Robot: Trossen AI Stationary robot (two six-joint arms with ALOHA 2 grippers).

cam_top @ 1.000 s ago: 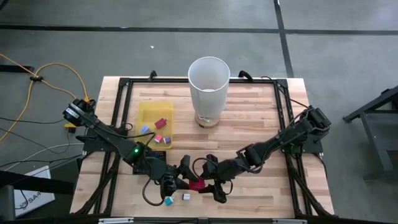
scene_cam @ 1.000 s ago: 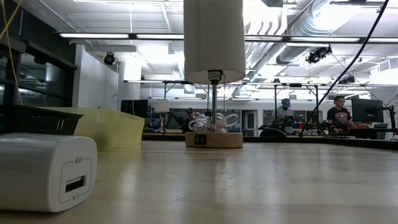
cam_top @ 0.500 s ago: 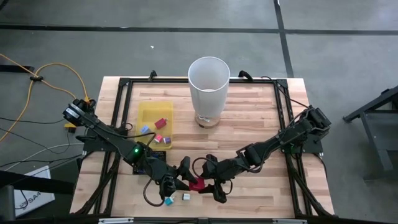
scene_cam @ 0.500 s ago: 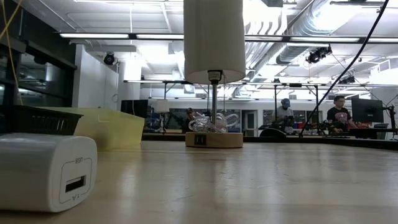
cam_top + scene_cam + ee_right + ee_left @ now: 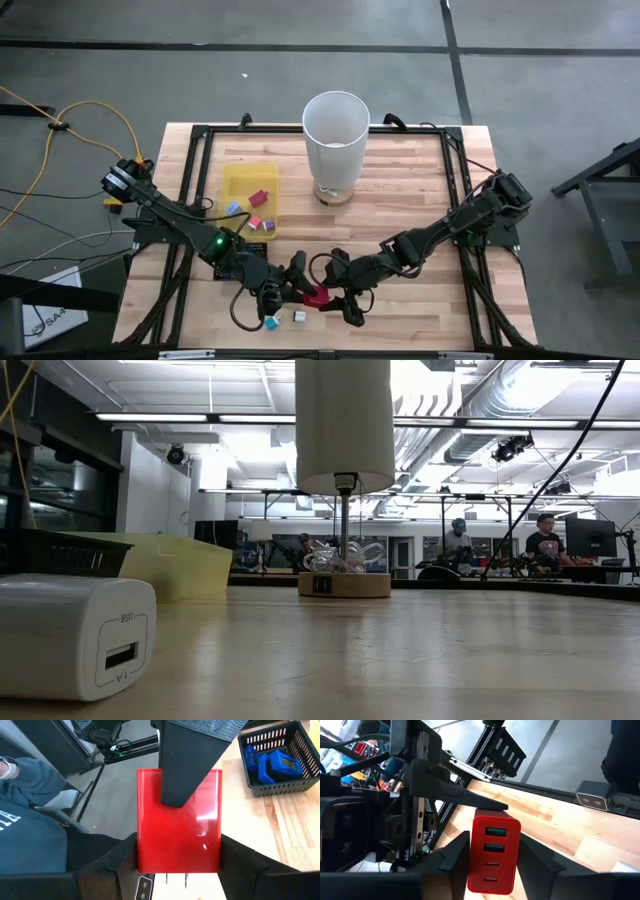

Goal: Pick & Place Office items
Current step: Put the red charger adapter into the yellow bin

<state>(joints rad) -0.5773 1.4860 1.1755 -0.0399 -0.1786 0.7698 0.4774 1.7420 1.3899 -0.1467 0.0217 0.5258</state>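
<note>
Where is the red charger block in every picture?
High view: red charger near the table's front edge, between both arms' tools.
Low view: not in it.
Left wrist view: centre, ports showing.
Right wrist view: centre, filling the middle.
Shared landmark: the black mesh tray, beside the left arm.

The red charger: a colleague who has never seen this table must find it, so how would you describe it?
Start at the tall white bin and come to the table's near edge. There both hands meet on the red charger, the only red block there; the pieces beside it are white and teal.
</note>
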